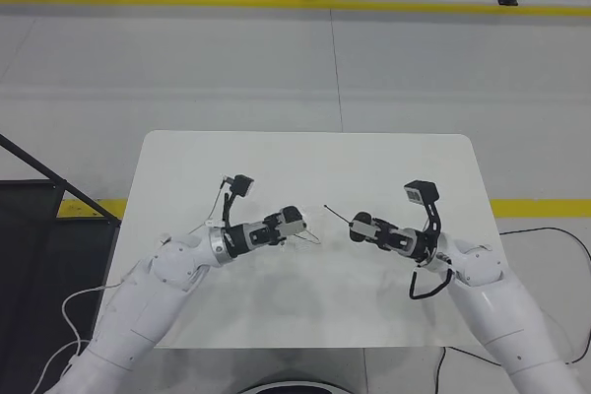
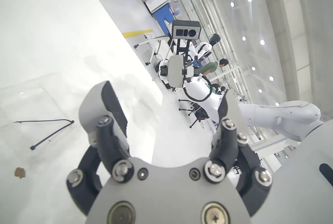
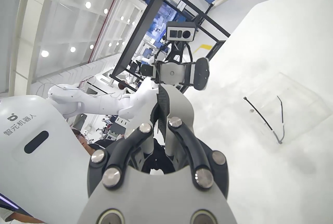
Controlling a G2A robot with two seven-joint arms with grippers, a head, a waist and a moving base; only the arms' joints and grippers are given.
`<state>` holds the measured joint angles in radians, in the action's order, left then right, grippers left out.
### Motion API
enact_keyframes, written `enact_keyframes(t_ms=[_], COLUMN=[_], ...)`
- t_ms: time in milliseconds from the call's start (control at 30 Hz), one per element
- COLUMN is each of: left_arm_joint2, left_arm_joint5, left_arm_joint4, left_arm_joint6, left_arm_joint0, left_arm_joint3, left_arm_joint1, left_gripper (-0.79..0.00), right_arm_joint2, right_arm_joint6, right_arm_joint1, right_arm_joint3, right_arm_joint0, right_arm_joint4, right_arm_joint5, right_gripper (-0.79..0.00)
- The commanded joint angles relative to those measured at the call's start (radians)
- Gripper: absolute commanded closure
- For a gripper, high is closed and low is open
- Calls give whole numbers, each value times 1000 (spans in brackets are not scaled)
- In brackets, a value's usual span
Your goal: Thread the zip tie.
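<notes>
Left hand (image 2: 166, 91) spread, zip tie (image 2: 52, 135) on table (image 1: 276, 158), away from edges

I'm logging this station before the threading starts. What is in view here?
zip tie: one, black, bent, lying loose on the table between the two tools
clear sheet or tray: one, transparent, flat on the table under part of the zip tie
speck: one, brown, on the table near the zip tie
table: one, white, under both arms
frame: one, black, on the floor beside the table on the left arm's side
left tool: one, grey with black pads, open and empty, above the table
right tool: one, grey with black pads, shut on a thin black strip, facing the left tool
</notes>
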<state>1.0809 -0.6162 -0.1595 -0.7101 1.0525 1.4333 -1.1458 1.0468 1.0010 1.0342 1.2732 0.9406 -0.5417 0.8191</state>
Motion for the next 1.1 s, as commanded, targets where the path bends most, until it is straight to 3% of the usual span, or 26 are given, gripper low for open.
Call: enact_keyframes(t_ms=[0, 433, 567, 867, 1067], left_arm_joint2=[-6, -6, -9, -100, -149], left_arm_joint5=[2, 2, 4, -238, -302], left_arm_joint4=[10, 10, 9, 2, 64], left_arm_joint6=[3, 3, 28, 204, 330], left_arm_joint0=[0, 0, 5, -24, -60], left_arm_joint3=[0, 0, 7, -105, -187], left_arm_joint1=[-1, -1, -3, -48, -82], left_gripper=[-785, -785, -785, -785, -785], right_arm_joint2=[0, 0, -3, -7, -7], right_arm_joint6=[2, 2, -72, -90, -75], right_arm_joint1=[0, 0, 3, 12, 17], right_arm_joint3=[0, 0, 36, 29, 19], right_arm_joint0=[0, 0, 11, 7, 2], right_arm_joint4=[0, 0, 76, 72, 59], right_arm_joint5=[-2, -2, -58, -96, -91], right_gripper=[0, 0, 0, 0, 0])
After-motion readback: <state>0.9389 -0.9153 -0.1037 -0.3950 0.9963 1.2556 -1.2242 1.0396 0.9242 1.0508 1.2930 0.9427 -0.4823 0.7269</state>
